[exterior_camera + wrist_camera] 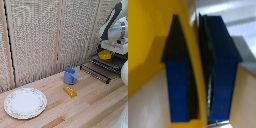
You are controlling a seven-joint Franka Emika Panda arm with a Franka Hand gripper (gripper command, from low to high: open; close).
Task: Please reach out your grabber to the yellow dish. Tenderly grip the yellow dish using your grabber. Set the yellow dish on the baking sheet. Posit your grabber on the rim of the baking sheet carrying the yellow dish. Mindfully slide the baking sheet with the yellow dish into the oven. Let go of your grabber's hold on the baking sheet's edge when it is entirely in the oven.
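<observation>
The grabber [198, 70] is clamping the rim of the yellow dish [105, 54]: in the wrist view the thin yellow wall is running between the two blue fingers [223, 75], one finger inside the bowl and one outside, which suits a light pinch on a shallow rim rather than a grasp around the whole body. In the exterior view the dish is sitting at the exterior view's right, under the white arm, over the baking sheet [97, 71]; whether it is resting on the bars or hanging just above them cannot be told. The sheet is jutting out from the oven [118, 61], so it is probably staying pulled forward to receive the dish before being slid in. The work surface is a pale wooden table [95, 100], carrying a white patterned plate [25, 102], a blue mug [70, 76] and a small orange block [70, 91], all well apart from the oven. Woven beige screen panels [40, 35] are closing off the back.
</observation>
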